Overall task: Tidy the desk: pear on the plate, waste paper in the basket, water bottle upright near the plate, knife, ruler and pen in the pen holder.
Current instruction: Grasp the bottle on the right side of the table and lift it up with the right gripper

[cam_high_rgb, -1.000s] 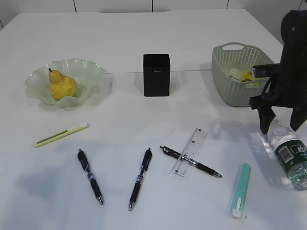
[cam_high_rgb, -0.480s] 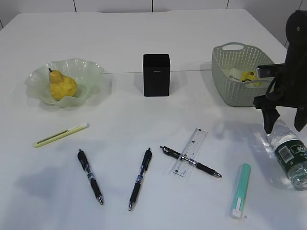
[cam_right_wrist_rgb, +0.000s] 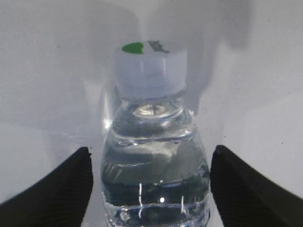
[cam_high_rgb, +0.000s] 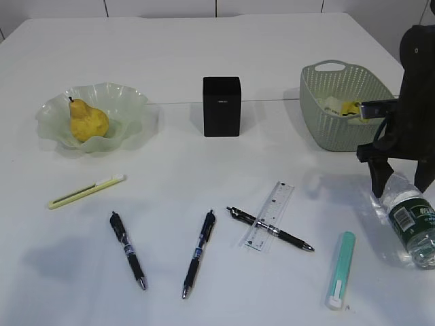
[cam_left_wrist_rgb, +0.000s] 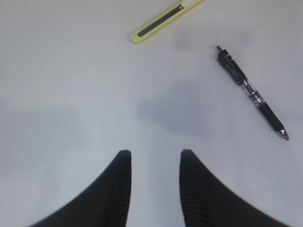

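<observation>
The water bottle (cam_high_rgb: 412,225) lies on its side at the desk's (cam_high_rgb: 204,176) right edge, white cap (cam_right_wrist_rgb: 149,66) toward the basket. My right gripper (cam_high_rgb: 401,185) is open and straddles its clear shoulder (cam_right_wrist_rgb: 154,156) without touching. The pear (cam_high_rgb: 88,122) rests on the plate (cam_high_rgb: 129,102). Yellow waste paper (cam_high_rgb: 348,106) lies in the basket (cam_high_rgb: 340,129). The pen holder (cam_high_rgb: 221,106) stands mid-desk. The ruler (cam_high_rgb: 270,215) lies across one pen (cam_high_rgb: 292,239). Two more pens (cam_high_rgb: 128,250) (cam_high_rgb: 198,252) and a yellow-green knife (cam_high_rgb: 87,191) lie in front. My left gripper (cam_left_wrist_rgb: 152,153) hovers open and empty over bare desk.
A teal capped cutter (cam_high_rgb: 340,269) lies near the front right, beside the bottle. The left wrist view shows the yellow-green knife (cam_left_wrist_rgb: 165,20) and a pen (cam_left_wrist_rgb: 251,92) ahead of the fingers. The desk's right edge runs close to the bottle.
My right gripper has dropped slightly and shifted a little right, settling around the bottle's neck end. Nothing else has moved.
</observation>
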